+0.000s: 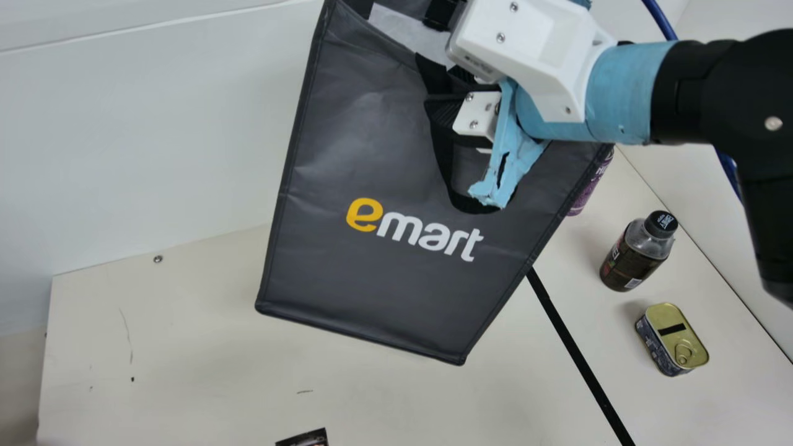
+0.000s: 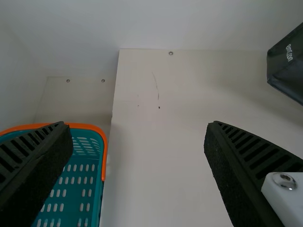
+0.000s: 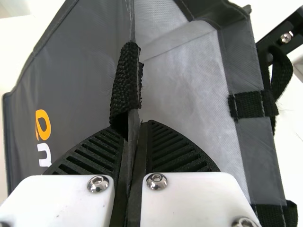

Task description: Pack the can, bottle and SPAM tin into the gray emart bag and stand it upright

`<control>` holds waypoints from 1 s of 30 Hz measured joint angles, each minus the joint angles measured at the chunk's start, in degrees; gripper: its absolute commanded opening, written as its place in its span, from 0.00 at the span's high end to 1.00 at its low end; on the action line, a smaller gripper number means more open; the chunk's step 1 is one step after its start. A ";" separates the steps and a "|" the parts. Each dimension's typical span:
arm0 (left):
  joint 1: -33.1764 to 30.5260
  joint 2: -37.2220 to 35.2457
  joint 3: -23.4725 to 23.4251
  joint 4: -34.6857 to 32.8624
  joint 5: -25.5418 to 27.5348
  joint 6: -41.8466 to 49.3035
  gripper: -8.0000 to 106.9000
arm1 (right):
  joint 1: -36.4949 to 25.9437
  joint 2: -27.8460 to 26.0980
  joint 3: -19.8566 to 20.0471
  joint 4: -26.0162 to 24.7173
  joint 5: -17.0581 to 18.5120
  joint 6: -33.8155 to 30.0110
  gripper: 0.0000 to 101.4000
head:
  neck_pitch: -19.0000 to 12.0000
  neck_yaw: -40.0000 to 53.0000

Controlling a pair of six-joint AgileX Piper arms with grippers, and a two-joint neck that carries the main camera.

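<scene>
My right gripper (image 1: pixel 480 114) holds the gray emart bag (image 1: pixel 372 155) up by its top edge in the main view. In the right wrist view the right gripper (image 3: pixel 134 130) is shut on the rim of the bag (image 3: pixel 85 56), whose pale lining shows beside it. A purple can (image 1: pixel 593 189) is partly hidden behind the bag. The dark bottle (image 1: pixel 635 254) stands right of it, the SPAM tin (image 1: pixel 672 339) nearer the front. My left gripper (image 2: pixel 137 125) is open with nothing between its fingers; a bag corner (image 2: pixel 288 68) shows beyond.
A teal basket with an orange rim (image 2: pixel 100 137) stands beside the table (image 2: pixel 156 156) in the left wrist view. A black stripe (image 1: pixel 579 353) runs across the table left of the tin. A dark printed item (image 1: pixel 308 438) lies at the main view's bottom edge.
</scene>
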 measured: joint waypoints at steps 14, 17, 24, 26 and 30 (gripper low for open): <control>0.00 0.00 0.00 0.00 0.00 0.00 0.15 | 4.20 -7.13 5.02 -3.52 -0.05 1.71 1.00 | 0.00 -0.09; 0.00 0.00 0.00 0.00 0.00 0.00 0.15 | 5.11 -8.35 6.19 -4.24 -0.05 2.22 1.00 | 0.00 0.00; 0.00 0.00 0.00 0.00 0.00 0.00 0.15 | 7.06 -11.02 10.19 -6.27 -0.10 2.84 1.00 | 0.00 -0.09; 0.00 0.00 0.00 0.00 0.00 0.00 0.15 | 7.43 -11.57 11.40 -6.51 -0.06 2.98 1.00 | 0.00 0.00; 0.00 0.00 0.00 0.00 0.00 0.00 0.15 | 8.41 -12.77 14.17 -7.10 -0.10 2.98 1.00 | 0.00 0.00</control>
